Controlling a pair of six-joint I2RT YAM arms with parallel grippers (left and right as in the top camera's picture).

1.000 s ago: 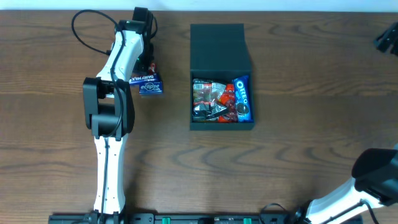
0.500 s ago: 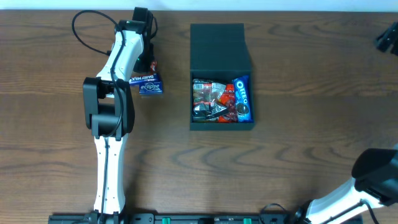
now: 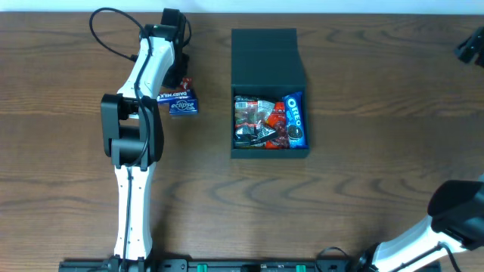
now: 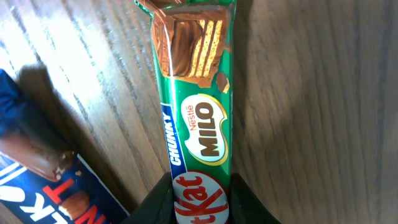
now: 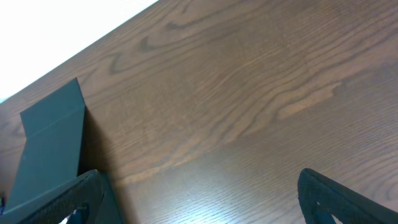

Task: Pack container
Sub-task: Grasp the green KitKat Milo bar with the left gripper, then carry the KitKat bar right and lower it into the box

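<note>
The container (image 3: 269, 60) is a dark square box in the middle of the table, its flap lid open toward the far edge; it also shows in the right wrist view (image 5: 53, 149). Inside lie several snack packets, among them a blue Oreo pack (image 3: 295, 119). My left gripper (image 4: 200, 202) is at the far left of the table, its fingers closed on the sides of a green KitKat Chunky Milo bar (image 4: 196, 106) that lies on the wood. My right gripper (image 5: 199, 199) is open and empty, high at the far right.
A blue Dairy Milk packet (image 3: 181, 101) lies on the table beside the left arm. A blue wrapper (image 4: 43, 168) lies left of the Milo bar in the left wrist view. The left arm's cable (image 3: 102, 41) loops over the table's far left.
</note>
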